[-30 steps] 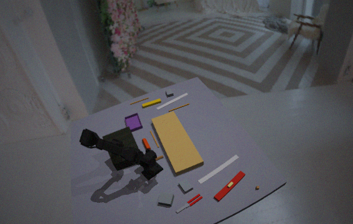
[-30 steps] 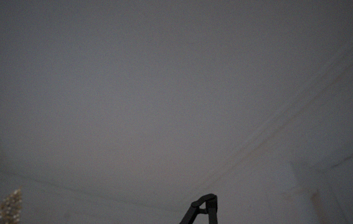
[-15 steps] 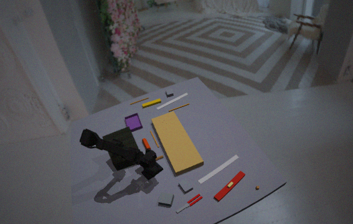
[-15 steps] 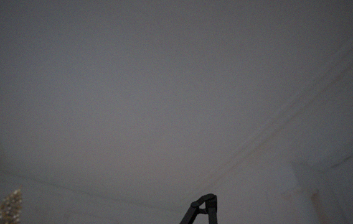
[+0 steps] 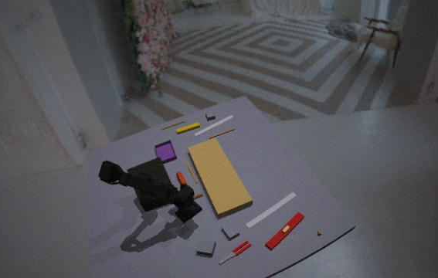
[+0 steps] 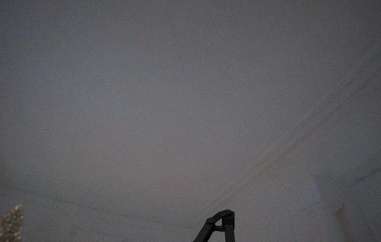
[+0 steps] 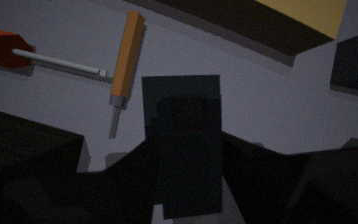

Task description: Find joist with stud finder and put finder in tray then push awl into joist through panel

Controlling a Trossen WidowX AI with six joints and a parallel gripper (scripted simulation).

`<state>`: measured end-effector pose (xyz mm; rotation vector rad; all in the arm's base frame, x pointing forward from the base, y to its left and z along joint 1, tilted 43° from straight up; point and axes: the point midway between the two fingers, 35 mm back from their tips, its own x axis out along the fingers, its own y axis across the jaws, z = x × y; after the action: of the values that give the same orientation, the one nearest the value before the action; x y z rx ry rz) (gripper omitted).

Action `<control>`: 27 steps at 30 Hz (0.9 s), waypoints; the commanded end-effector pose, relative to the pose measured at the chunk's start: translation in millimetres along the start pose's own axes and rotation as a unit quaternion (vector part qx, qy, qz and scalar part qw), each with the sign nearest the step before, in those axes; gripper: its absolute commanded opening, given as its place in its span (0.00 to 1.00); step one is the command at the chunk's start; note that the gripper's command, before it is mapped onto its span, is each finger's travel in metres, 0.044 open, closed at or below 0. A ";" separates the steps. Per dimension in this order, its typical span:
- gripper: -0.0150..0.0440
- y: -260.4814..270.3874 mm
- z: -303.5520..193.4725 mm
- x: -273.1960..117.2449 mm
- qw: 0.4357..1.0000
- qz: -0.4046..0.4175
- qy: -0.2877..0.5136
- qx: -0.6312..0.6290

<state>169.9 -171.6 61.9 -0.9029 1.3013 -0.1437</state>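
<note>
From here I can see a red level [image 5: 285, 231] lying near some red-handled pliers [image 5: 233, 251]. A long white strip [image 5: 271, 210] is just beside the level. Far off, a yellow bar [image 5: 188, 128] lies near another white strip [image 5: 214, 125]. I see an orange screwdriver [image 5: 181, 177] [image 7: 2, 47] too.

Awl [image 5: 198, 196] [image 7: 126, 57] & screwdriver [image 5: 181, 178] [image 7: 60, 61] block one side of fingers; panel [image 5: 220, 175] [image 7: 312, 22] edge ahead; open gap btwn awl & panel.

dark stud finder [image 7: 182, 86] clasped in tool [image 5: 188, 209] [image 7: 184, 133], awl [image 5: 198, 196] [image 7: 126, 57] lying near tan panel [image 5: 220, 175] [image 7: 312, 15], purple tray [image 5: 165, 152]
</note>
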 end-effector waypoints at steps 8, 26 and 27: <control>0.25 -3.8 18.7 -35.4 1.000 0.002 -0.003 0.004; 0.25 -1.5 26.3 -95.7 1.000 -0.004 -0.004 0.002; 0.25 -2.0 26.7 -95.8 1.000 -0.004 -0.004 0.003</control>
<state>165.8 -108.9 129.8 -0.9036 1.2968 -0.1416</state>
